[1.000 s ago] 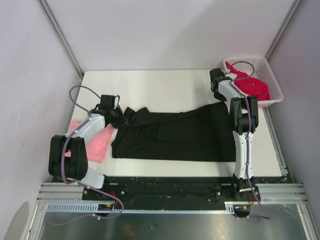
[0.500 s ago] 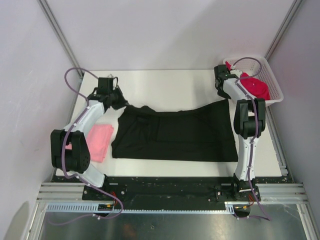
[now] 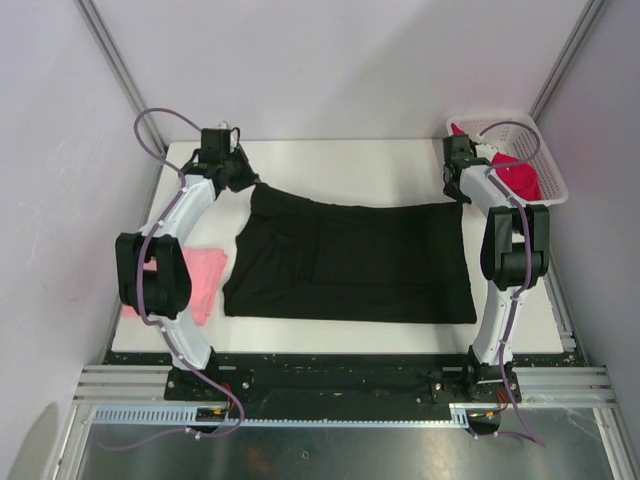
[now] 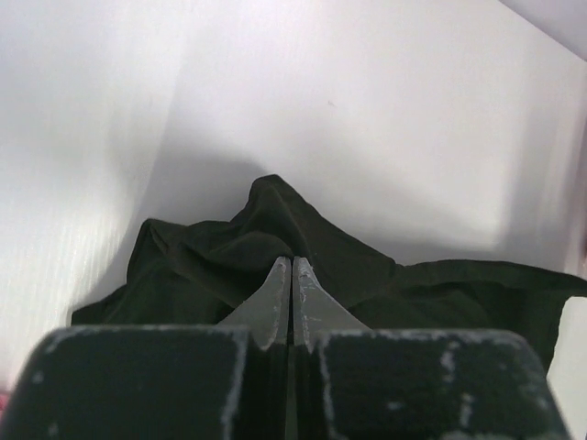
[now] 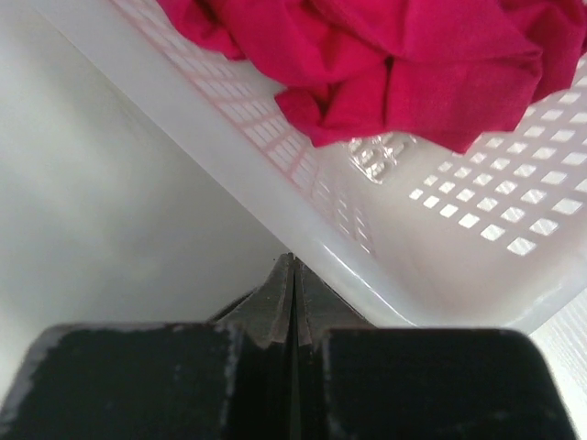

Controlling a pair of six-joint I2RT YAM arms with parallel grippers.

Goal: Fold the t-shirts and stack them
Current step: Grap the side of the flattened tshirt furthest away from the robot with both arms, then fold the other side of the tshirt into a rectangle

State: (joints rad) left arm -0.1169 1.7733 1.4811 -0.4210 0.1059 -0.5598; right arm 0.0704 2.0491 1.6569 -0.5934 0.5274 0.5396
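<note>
The black t-shirt (image 3: 350,265) lies spread across the middle of the table, its far edge stretched between both grippers. My left gripper (image 3: 240,178) is shut on its far left corner, and black cloth (image 4: 202,266) bunches around the closed tips (image 4: 293,261). My right gripper (image 3: 462,192) is shut at the shirt's far right corner, right beside the basket; in the right wrist view its jaws (image 5: 293,259) are pressed together with only a dark sliver of cloth showing. The pink t-shirt (image 3: 205,280) lies folded at the left edge. The red t-shirt (image 3: 517,176) (image 5: 404,55) sits crumpled in the basket.
The white lattice basket (image 3: 500,118) (image 5: 303,211) stands at the far right corner, its wall almost touching my right fingertips. Grey walls close the table in at the back and on both sides. A strip of bare white table (image 3: 350,165) lies beyond the black shirt.
The left arm moved up and toward the back of the table and the right arm rose, drawing the black shirt's far corners up and apart so the cloth lies flatter. The right gripper closed.
</note>
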